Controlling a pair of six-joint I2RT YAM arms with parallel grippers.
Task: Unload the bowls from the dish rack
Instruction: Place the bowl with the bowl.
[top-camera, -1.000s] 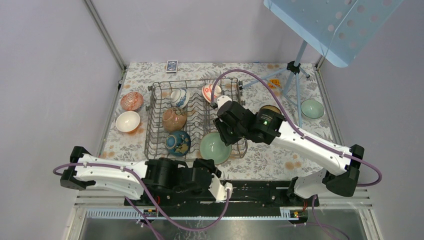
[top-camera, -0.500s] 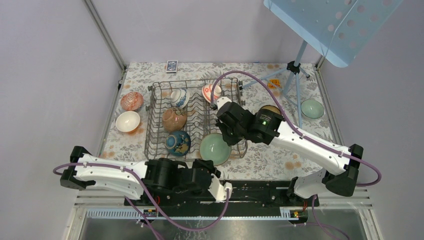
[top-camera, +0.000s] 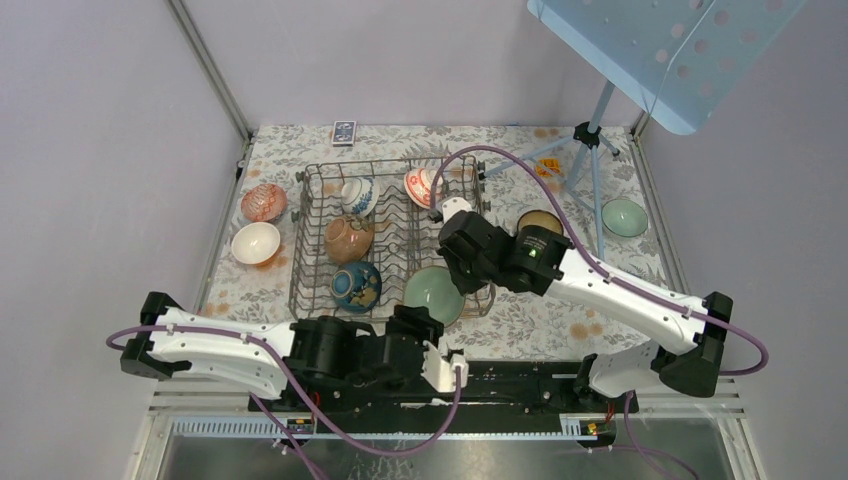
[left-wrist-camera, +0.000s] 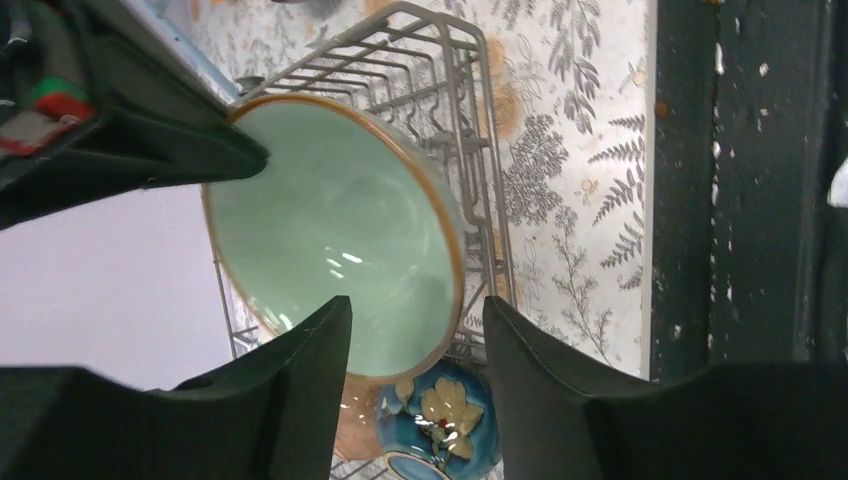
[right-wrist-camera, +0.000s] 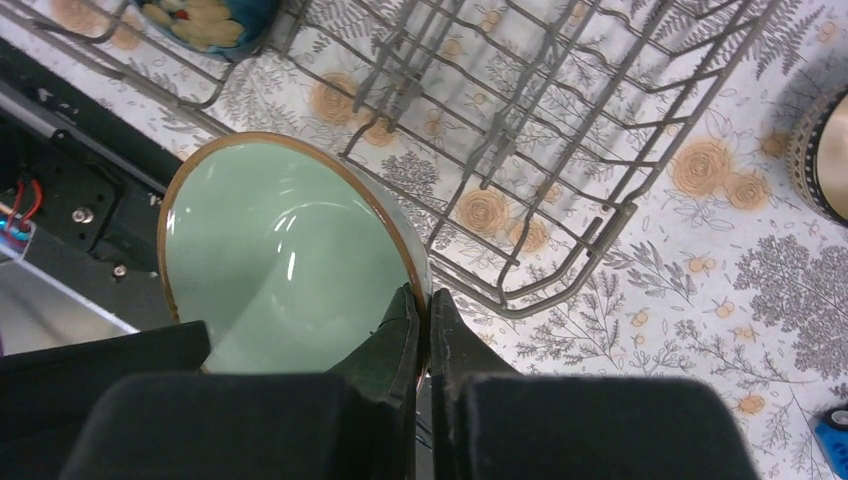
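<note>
The grey wire dish rack (top-camera: 312, 262) stands mid-table. It holds a white-and-blue bowl (top-camera: 358, 194), a red-and-white bowl (top-camera: 420, 185), a brown bowl (top-camera: 348, 238) and a blue flowered bowl (top-camera: 357, 285). At the rack's near right corner a pale green bowl (top-camera: 432, 293) with a brown rim is tilted. My right gripper (right-wrist-camera: 422, 305) is shut on the rim of this green bowl (right-wrist-camera: 280, 260). My left gripper (left-wrist-camera: 415, 325) stands open at the table's near edge, facing the green bowl (left-wrist-camera: 330, 220) from close up, with the bowl's rim right at its fingers.
Left of the rack sit a red patterned bowl (top-camera: 263, 202) and a white bowl (top-camera: 255, 242). To the right are a dark bowl (top-camera: 540, 219) and a small green bowl (top-camera: 624, 216), beside a tripod (top-camera: 590, 135). A small card box (top-camera: 343, 132) lies at the back.
My right gripper closed on the green bowl's rim. My left gripper opened.
</note>
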